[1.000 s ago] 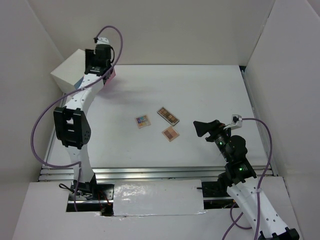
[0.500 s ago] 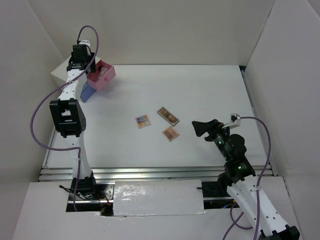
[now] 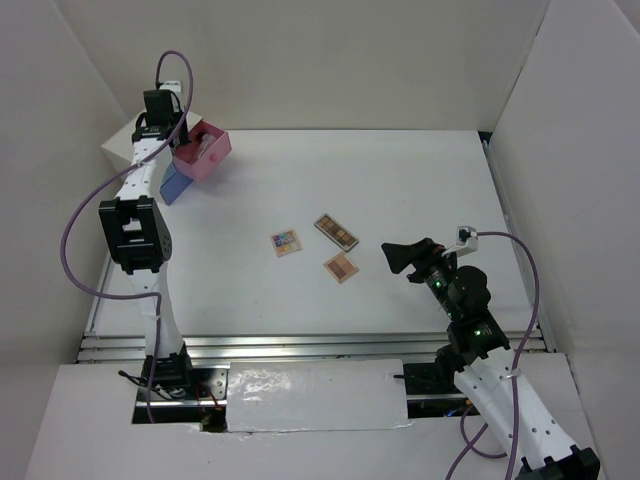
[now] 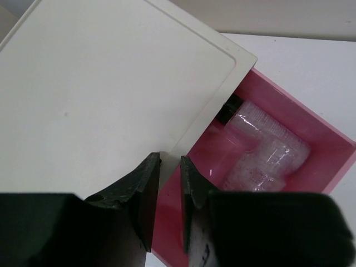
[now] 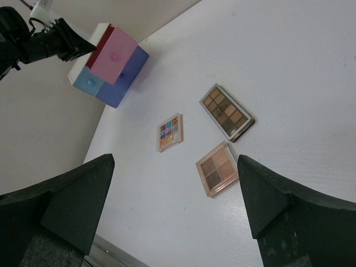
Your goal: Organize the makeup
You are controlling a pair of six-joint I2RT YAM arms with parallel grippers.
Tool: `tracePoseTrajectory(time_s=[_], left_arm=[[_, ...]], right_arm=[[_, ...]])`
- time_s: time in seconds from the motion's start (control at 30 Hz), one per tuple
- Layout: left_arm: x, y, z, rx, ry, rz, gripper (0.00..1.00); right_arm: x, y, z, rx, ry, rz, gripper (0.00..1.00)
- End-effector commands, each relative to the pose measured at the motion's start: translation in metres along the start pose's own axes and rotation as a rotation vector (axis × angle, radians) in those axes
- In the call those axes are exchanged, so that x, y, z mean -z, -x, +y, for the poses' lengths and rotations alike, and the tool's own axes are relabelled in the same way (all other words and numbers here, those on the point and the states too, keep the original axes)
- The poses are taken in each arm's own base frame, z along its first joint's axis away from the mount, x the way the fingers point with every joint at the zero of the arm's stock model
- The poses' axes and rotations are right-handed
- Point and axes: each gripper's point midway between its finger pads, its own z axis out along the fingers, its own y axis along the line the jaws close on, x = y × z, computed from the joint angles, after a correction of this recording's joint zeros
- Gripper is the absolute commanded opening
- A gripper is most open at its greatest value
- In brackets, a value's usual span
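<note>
The left gripper (image 4: 168, 161) hangs over the white box (image 4: 111, 94). Its two fingers (image 4: 146, 189) stand close together, with only a thin gap. Nothing is between them. The left finger is over the flat white top. The right finger is over the edge where the pink drawer (image 4: 219, 147) sticks out. In the drawer, ahead of the right finger and off to its right, lies a clear tube (image 4: 261, 125) with a dark cap. A second clear thing (image 4: 250, 175) lies beside the tube, closer to the fingers. It is too crinkly to tell what it is.

The right gripper (image 5: 175, 160) is up above the table (image 5: 289, 50). Its fingers are spread wide and hold nothing. Three flat palettes lie on the table ahead of them, the tan and brown ones almost touching. The tan palette (image 5: 217, 168) is the closest, a bit toward the right finger. The multicoloured palette (image 5: 169, 132) is a little farther out, in the middle between the fingers. The brown palette (image 5: 227, 112) is farther still, on the right finger's side. Far ahead, past the left finger, the white box shows its blue drawers (image 5: 119, 83).
</note>
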Motion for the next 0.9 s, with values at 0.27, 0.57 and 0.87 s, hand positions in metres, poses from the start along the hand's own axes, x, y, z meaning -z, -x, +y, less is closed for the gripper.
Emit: tracePoseTrajectory(time_s=[0.27,0.57,0.87], left_arm=[[-0.012,-0.053,-0.021,0.011,-0.085,0.149,0.23],[-0.013,-0.056,-0.05,-0.021,-0.165,0.169,0.28],[0.014,-0.018,-0.036,-0.012,-0.076,0.064,0.74]], right_arm=[[0.001,0.015,0.016,0.01,0.051,-0.051,1.0],[0.002,0.016,0.016,0.015,0.05,-0.055,1.0],[0.0,0.014,0.015,0.012,0.05,-0.046,1.0]])
